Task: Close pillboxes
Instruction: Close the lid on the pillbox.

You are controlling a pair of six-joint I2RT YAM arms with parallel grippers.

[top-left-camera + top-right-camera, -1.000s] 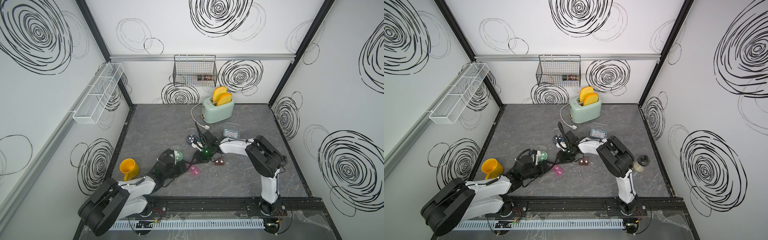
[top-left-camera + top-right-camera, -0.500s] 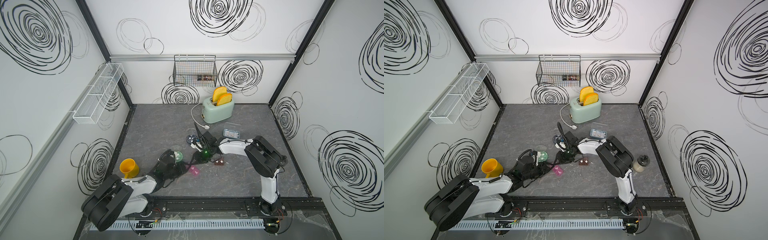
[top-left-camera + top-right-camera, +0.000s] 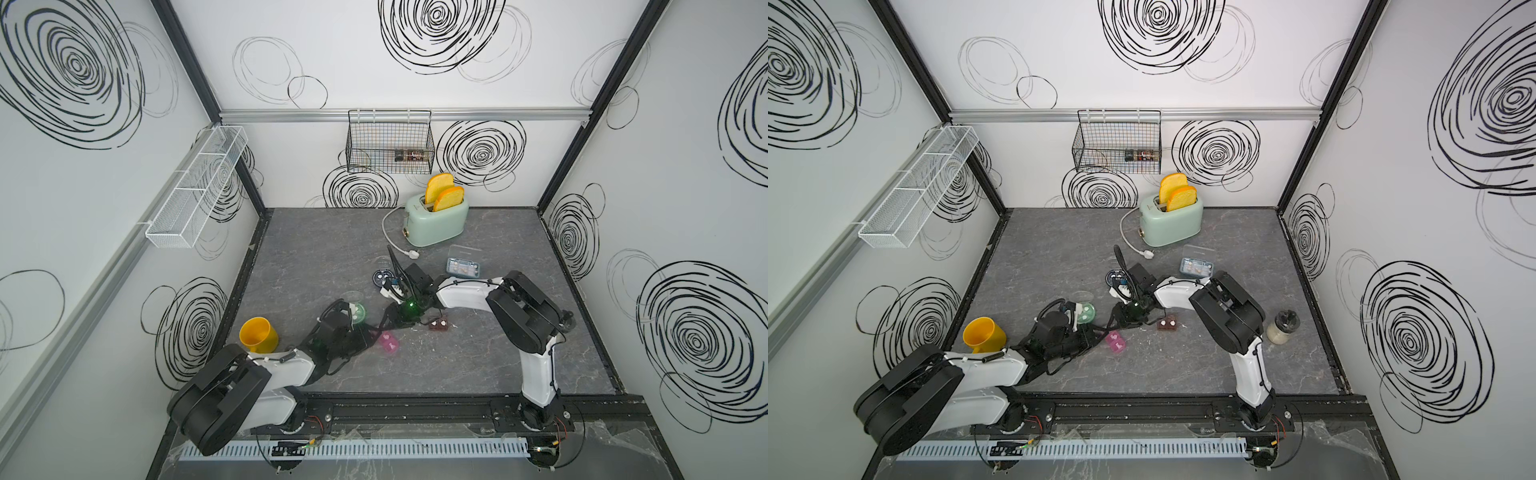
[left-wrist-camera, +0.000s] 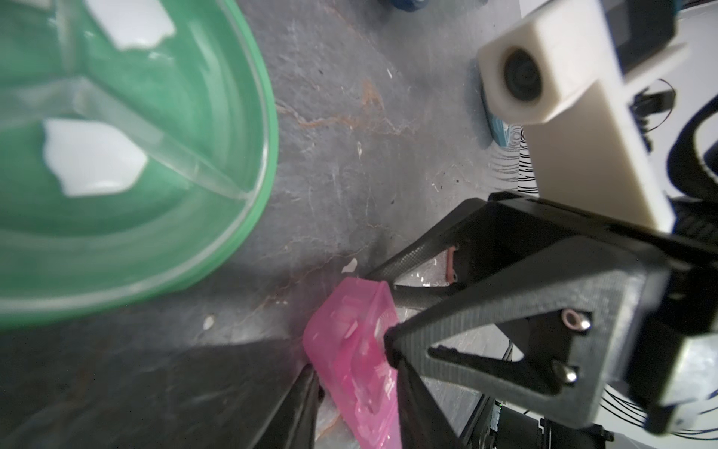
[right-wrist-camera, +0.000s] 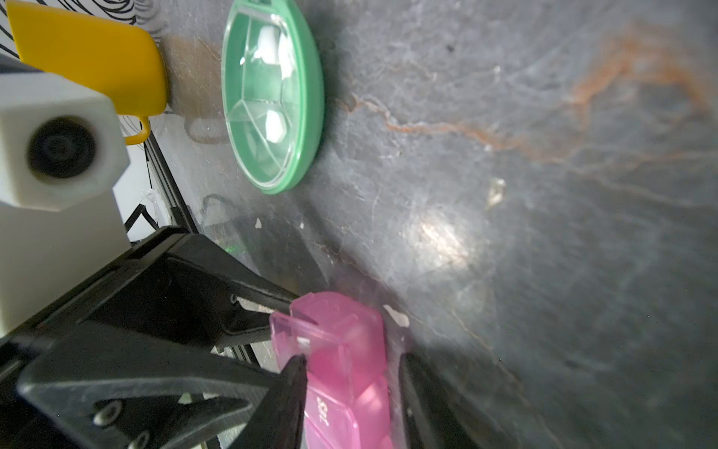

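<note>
The pink pillbox (image 3: 389,343) (image 3: 1116,343) lies at the front centre of the table, and both grippers meet on it. My left gripper (image 4: 353,373) (image 3: 374,336) is shut on one end of it. My right gripper (image 5: 349,361) (image 3: 384,328) is shut across the strip (image 5: 342,350). The green round pillbox (image 3: 358,312) (image 4: 116,155) lies open beside them with white pills inside. Farther back, the navy round pillbox (image 3: 382,277) and the clear-blue rectangular pillbox (image 3: 462,267) are open. The brown pillbox (image 3: 439,324) sits to the right.
A yellow mug (image 3: 258,334) stands beside the left arm. The mint toaster (image 3: 436,222), its cable and plug are at the back. A small jar (image 3: 1282,327) stands behind the right arm. A wire basket (image 3: 390,143) and a white rack (image 3: 195,191) hang on the walls.
The left gripper's jaws have narrowed onto the pink pillbox. The right gripper has stayed on the strip, and both arms have hardly moved.
</note>
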